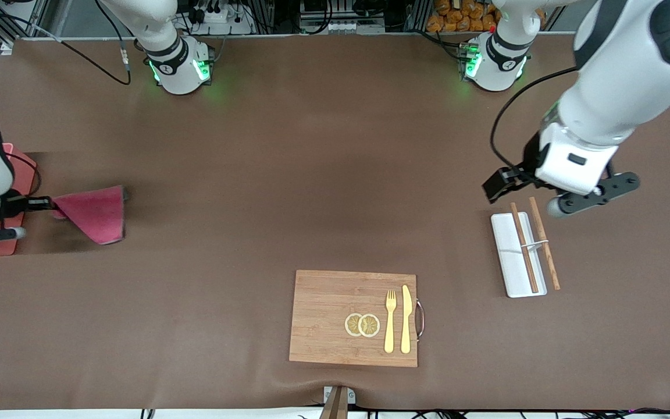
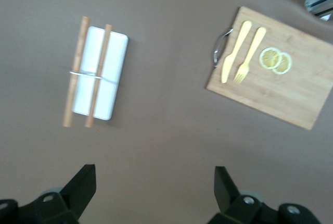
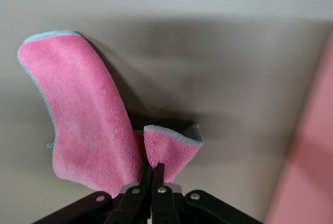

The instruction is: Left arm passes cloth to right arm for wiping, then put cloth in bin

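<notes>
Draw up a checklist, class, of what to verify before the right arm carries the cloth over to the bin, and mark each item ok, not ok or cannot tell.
1. Right hand shut on the cloth: ok, a fold is pinched between its fingers.
2. Cloth fully off the table: cannot tell; most of it hangs or trails loose near the tabletop.
3. Bin close by: ok, it sits at the right arm's end of the table, partly hidden by that arm.
4. Bin free to receive the cloth: cannot tell, its inside is hidden.
5. Left hand clear of the path: ok, it is moving, open and empty over bare table by the white tray with chopsticks.
</notes>
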